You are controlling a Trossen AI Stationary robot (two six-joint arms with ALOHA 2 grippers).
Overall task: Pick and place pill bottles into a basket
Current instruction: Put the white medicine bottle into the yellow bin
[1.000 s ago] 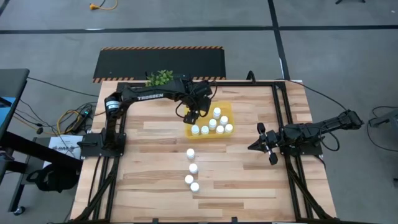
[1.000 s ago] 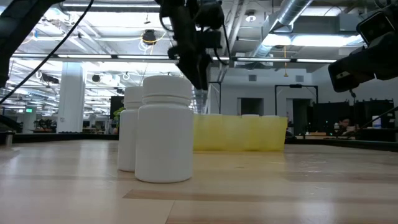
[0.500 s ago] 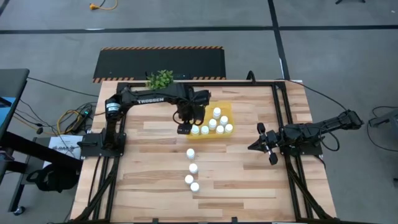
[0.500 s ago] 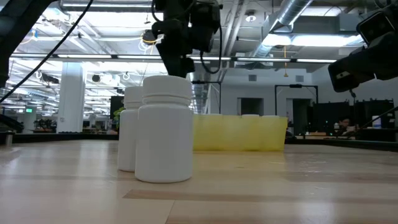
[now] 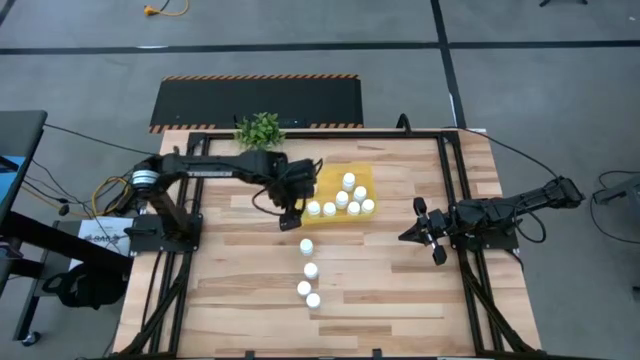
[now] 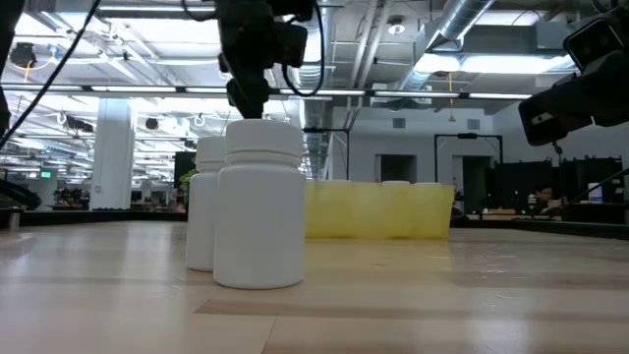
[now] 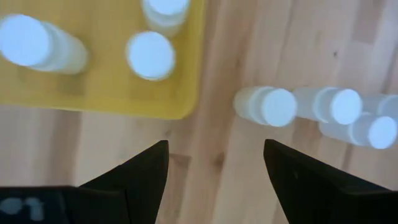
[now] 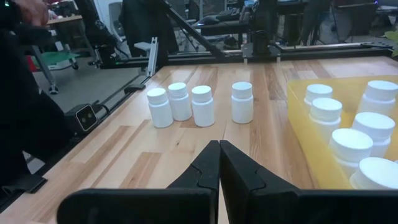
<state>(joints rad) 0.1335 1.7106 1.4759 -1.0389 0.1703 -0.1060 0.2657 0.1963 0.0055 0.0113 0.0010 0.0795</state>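
Note:
The yellow tray point(image 5: 322, 182) sits at the table's far middle and holds several white pill bottles point(image 5: 342, 198). Several more bottles point(image 5: 306, 246) stand upright in a row toward the near edge; the low view shows them close up point(image 6: 260, 206). My left gripper point(image 5: 289, 220) is open and empty, above the table just off the tray's near left corner point(image 7: 180, 106), with the loose bottles point(image 7: 267, 106) ahead of it point(image 7: 214, 180). My right gripper point(image 5: 418, 233) is shut and empty at the table's right; its wrist view point(image 8: 219, 163) shows the row point(image 8: 202, 104).
A small green potted plant point(image 5: 259, 128) stands at the far edge, left of the tray. Black frame rails point(image 5: 455, 190) run along the table's left and right sides. Bare wood lies between the bottle row and my right gripper.
My left gripper has gone from above the tray's left part toward the table's near and left edges, and now hangs off the tray's near left corner. The bottles and the tray have kept their places.

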